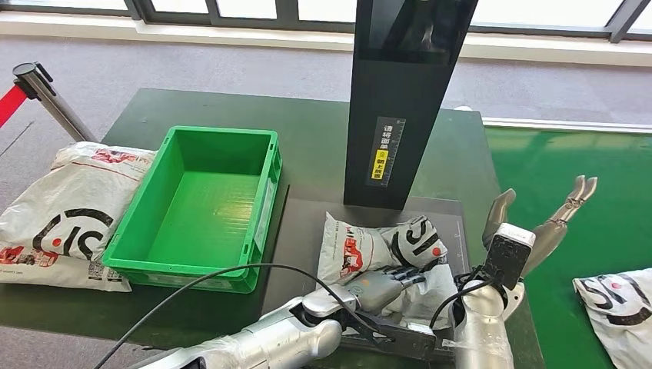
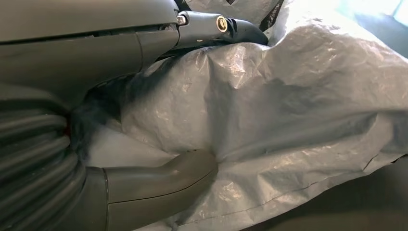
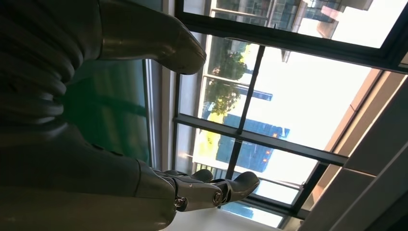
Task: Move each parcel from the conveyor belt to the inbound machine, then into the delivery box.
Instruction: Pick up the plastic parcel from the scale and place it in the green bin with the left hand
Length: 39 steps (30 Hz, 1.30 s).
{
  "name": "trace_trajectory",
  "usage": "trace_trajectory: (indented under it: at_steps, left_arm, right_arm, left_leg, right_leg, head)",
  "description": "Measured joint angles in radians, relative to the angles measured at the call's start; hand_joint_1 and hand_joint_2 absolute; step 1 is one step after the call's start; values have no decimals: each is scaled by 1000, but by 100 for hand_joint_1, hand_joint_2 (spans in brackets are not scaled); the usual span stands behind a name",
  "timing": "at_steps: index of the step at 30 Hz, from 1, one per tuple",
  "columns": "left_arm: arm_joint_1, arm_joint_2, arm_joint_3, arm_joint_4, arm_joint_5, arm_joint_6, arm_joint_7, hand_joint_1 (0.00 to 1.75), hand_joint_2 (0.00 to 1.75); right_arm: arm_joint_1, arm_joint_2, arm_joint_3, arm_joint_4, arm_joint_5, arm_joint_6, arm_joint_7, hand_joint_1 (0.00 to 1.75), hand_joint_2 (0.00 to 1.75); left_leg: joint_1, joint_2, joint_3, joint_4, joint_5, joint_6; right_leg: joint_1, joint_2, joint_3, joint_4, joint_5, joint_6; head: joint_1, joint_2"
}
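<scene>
A white parcel with red and black print lies crumpled on the dark platform of the inbound machine, in front of its black tower. My left hand grips the parcel's near edge. In the left wrist view its thumb presses in from one side of the plastic parcel and its fingers wrap over a fold from the other. My right hand is raised beside the platform, fingers apart and holding nothing. The empty green delivery box stands left of the platform.
A second white parcel lies on the table left of the box. A third parcel rests on the green conveyor belt at the right. A stanchion with red tape stands at the far left.
</scene>
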Motion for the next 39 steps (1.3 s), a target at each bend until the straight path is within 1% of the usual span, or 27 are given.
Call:
trace_trajectory:
  at_steps: [3, 7, 12, 21, 25, 26, 27, 28, 29, 31, 32, 33, 34, 35, 37, 39]
  left_arm:
    - [-10, 0, -30, 0, 0, -35, 8, 175, 175]
    - [-26, 0, -61, 0, 3, -76, 10, 175, 175]
    - [-39, 0, -83, -1, 4, -55, 16, 175, 175]
    - [-44, 0, -94, -1, 9, -39, 20, 175, 175]
    - [-42, 0, -102, 2, 5, 4, 33, 175, 175]
    - [-41, 0, -105, 3, -3, 31, 41, 175, 175]
    - [-39, 0, -110, 6, -21, 79, 55, 175, 175]
    - [-35, 0, -115, 8, -51, 156, 77, 175, 175]
    - [-28, 0, -118, 10, -98, 261, 103, 175, 175]
    - [-8, 4, -92, 12, -252, 520, 145, 175, 175]
    - [2, 8, -56, 9, -344, 636, 151, 175, 175]
    - [11, 11, -7, 3, -429, 723, 149, 175, 175]
    - [17, 13, 47, -5, -498, 771, 142, 175, 175]
    - [26, 13, 100, -14, -555, 786, 130, 175, 175]
    - [52, 13, 209, -40, -675, 772, 90, 175, 175]
    - [89, 12, 345, -83, -803, 761, 30, 175, 175]
  right_arm:
    - [-5, -1, 0, 6, 3, 0, 0, 0, 175]
    - [-10, -5, 0, 16, 12, 0, 0, 0, 175]
    - [-11, -8, 0, 24, 18, 0, 0, 0, 175]
    - [-11, -12, 0, 43, 22, 0, 0, 0, 175]
    - [-10, -13, 0, 49, 23, 0, 0, 0, 175]
    - [-10, -13, 0, 51, 24, 0, 0, 0, 175]
    - [-10, -13, 0, 52, 28, 0, 0, 0, 175]
    - [-8, -13, 0, 52, 34, 0, 0, 0, 175]
    - [-5, -13, 0, 53, 43, 0, 0, 0, 175]
    - [4, -12, -1, 53, 65, 0, 0, 0, 175]
    - [9, -12, -2, 53, 74, 0, 0, 0, 175]
    - [14, -11, -4, 53, 81, 0, 0, 0, 175]
    - [16, -11, -5, 53, 86, 0, 0, 0, 175]
    - [18, -10, -6, 53, 90, 0, 0, 0, 175]
    - [18, -8, -9, 54, 94, 0, 0, 0, 175]
    - [19, -7, -13, 56, 95, 0, 0, 0, 175]
  left_leg:
    - [0, 0, 3, 0, -1, 1]
    - [0, -1, 11, 0, -3, 2]
    - [0, 0, 19, 0, -6, 2]
    - [0, 0, 21, 0, -7, 1]
    - [0, 0, 21, 0, -7, 1]
    - [0, 0, 21, 0, -7, 1]
    - [0, 0, 21, 0, -7, 1]
    - [0, 1, 20, 0, -7, 1]
    - [0, 1, 20, 0, -7, 1]
    - [0, 3, 18, 0, -6, 1]
    - [0, 3, 16, 0, -6, 1]
    - [0, 3, 15, 0, -5, 1]
    - [0, 2, 13, 0, -4, 1]
    - [0, 2, 13, 0, -4, 0]
    - [0, 2, 12, 0, -4, 0]
    - [0, 3, 10, 0, -4, 0]
  right_leg:
    - [0, -1, 4, 0, -1, 1]
    - [0, -2, 12, -2, -3, 1]
    - [0, -1, 20, -2, -6, 1]
    - [1, -1, 23, -2, -7, 1]
    - [1, -1, 22, -2, -7, 1]
    - [1, -1, 22, -2, -7, 1]
    - [1, -1, 22, -2, -7, 1]
    - [1, 0, 21, -2, -6, 1]
    - [1, 1, 20, -2, -6, 1]
    - [0, 2, 17, -2, -5, 1]
    - [0, 2, 15, -1, -5, 0]
    - [0, 2, 13, -1, -5, 0]
    - [0, 2, 12, -1, -4, 0]
    - [0, 2, 12, -1, -4, 0]
    - [0, 2, 11, 0, -4, 0]
    - [0, 3, 9, 0, -4, 0]
  head:
    - [0, 0]
    - [0, 0]
    - [0, 0]
    - [0, 0]
    - [0, 0]
    - [0, 0]
    - [0, 0]
    - [0, 0]
    - [0, 0]
    - [0, 0]
    - [0, 0]
    - [0, 0]
    - [0, 0]
    - [0, 0]
    - [0, 0]
    - [0, 0]
